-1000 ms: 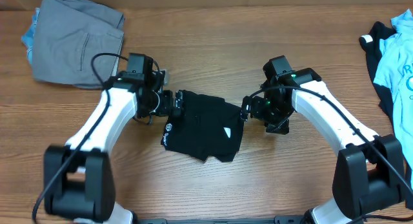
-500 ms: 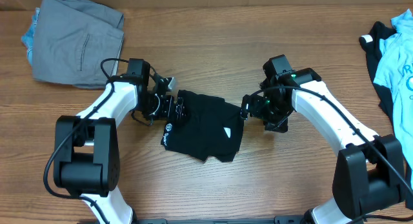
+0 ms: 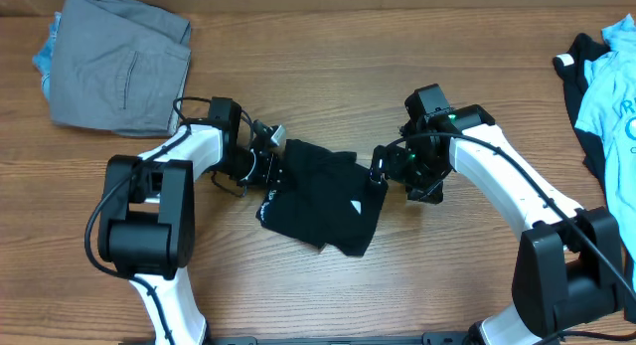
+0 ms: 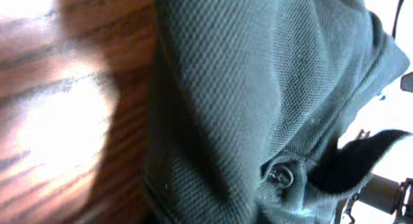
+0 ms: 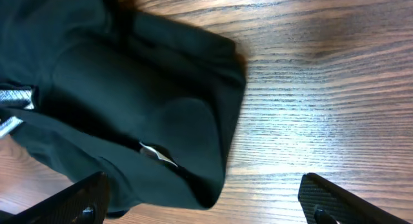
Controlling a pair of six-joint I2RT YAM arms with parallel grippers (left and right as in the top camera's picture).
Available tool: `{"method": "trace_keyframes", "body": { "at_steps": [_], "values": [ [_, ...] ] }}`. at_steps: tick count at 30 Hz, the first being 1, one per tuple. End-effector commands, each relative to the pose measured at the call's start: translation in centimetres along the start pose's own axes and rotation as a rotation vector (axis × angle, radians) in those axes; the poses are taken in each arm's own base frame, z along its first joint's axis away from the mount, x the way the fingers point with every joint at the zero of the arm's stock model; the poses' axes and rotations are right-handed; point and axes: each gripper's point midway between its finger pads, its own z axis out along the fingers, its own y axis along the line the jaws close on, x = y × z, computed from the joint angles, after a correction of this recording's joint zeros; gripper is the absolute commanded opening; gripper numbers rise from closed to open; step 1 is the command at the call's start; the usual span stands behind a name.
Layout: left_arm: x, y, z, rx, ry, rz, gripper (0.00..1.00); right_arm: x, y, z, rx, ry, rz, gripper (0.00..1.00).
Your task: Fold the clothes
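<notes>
The clothes at hand are a black T-shirt (image 3: 323, 196), lying crumpled on the wooden table between my two arms, with small white marks showing on it. My left gripper (image 3: 273, 168) is at its left edge. In the left wrist view bunched black fabric (image 4: 258, 88) fills most of the frame and hides the fingers, which look shut on it. My right gripper (image 3: 381, 168) stands open at the shirt's right edge. In the right wrist view the shirt's corner (image 5: 129, 88) lies between and ahead of the gripper (image 5: 206, 203), whose wide-apart fingertips (image 5: 80, 199) do not touch it.
Folded grey trousers (image 3: 119, 62) lie at the back left on top of a light blue garment (image 3: 43, 57). A light blue shirt (image 3: 614, 96) and a black one (image 3: 578, 67) lie at the right edge. Bare wood lies in front of the black shirt.
My left arm has swung in to the shirt's left edge and its jaws have closed. That edge has bunched up and shifted right. The right arm has not moved.
</notes>
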Motion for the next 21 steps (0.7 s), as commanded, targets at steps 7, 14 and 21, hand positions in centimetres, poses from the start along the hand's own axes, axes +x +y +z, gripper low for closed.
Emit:
{"method": "trace_keyframes", "body": {
  "at_steps": [7,14,21],
  "values": [
    [-4.3,4.0,-1.1,-0.245,-0.074,0.039,0.04,-0.5,0.7,-1.3,-0.015,-0.042,-0.021,0.98],
    [-11.2,5.6,-9.5,-0.522,-0.219,0.057,0.04,-0.4,0.6,-1.3,-0.012,-0.038,-0.042,0.98],
    [-14.9,6.1,-17.8,-0.652,-0.345,0.075,0.04,0.2,0.1,-1.3,0.009,-0.016,-0.031,0.98]
  ]
}}
